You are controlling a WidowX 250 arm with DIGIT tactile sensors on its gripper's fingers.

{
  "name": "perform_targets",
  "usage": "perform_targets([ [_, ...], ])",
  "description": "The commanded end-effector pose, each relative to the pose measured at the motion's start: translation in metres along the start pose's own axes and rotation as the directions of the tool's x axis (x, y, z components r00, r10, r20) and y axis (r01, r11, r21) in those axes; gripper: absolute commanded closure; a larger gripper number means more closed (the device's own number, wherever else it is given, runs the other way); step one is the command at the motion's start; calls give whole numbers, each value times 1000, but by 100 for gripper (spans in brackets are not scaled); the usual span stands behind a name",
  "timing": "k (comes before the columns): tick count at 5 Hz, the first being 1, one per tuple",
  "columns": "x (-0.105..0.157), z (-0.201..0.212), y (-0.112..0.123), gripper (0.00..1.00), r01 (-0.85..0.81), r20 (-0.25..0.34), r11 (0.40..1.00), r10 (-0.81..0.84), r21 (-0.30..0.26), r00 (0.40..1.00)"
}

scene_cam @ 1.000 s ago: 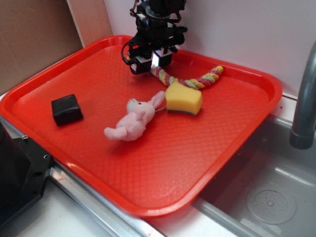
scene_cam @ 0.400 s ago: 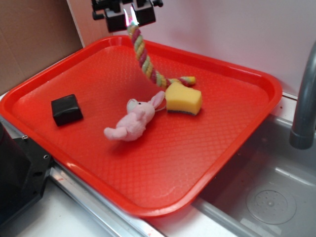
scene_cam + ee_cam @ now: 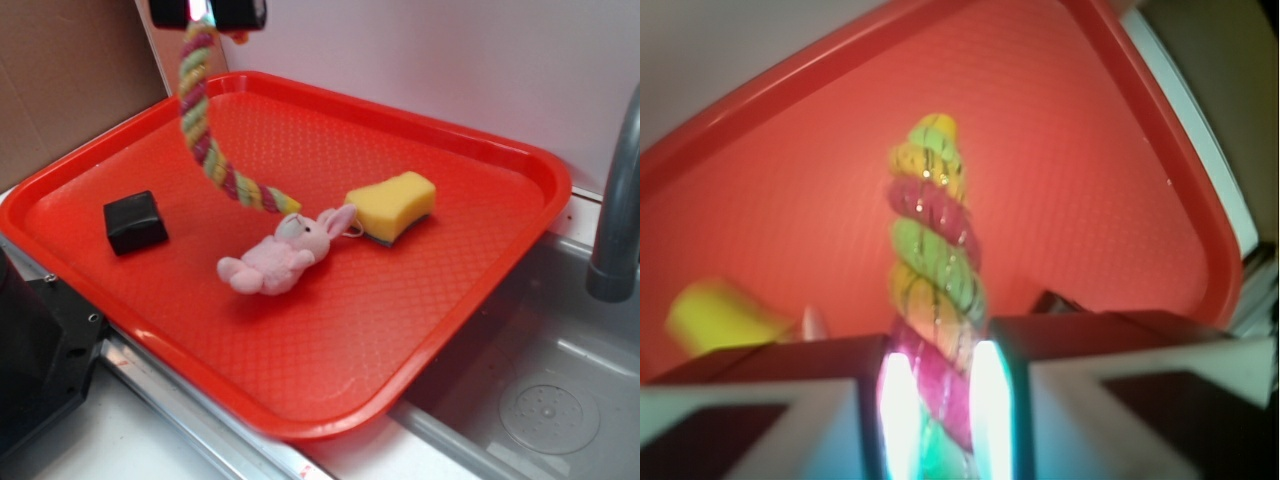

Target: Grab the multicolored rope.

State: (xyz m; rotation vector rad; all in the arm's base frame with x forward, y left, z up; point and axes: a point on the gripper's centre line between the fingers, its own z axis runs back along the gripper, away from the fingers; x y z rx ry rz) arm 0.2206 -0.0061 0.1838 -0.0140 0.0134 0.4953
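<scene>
Pincer (image 3: 936,412) is clamped on my multicolored rope (image 3: 205,135), held high over the red tray's (image 3: 470,290) far left corner. Rope hangs down, its free end beside the pink plush bunny (image 3: 280,257); yellow sponge (image 3: 393,205) lies apart.

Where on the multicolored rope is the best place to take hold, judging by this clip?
Near one end, from above. The claw is shut on the multicolored rope at its top end, and it hangs limp, so an end grip lifts it, though its free end nudged the bunny and sponge.
</scene>
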Motion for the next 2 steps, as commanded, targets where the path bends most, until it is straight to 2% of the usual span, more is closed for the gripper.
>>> perform_targets([
  [1,-17,19,21,100,215,58,975,-212,-50,975],
  [2,-11,23,22,100,193,34,978,-191,-79,981],
])
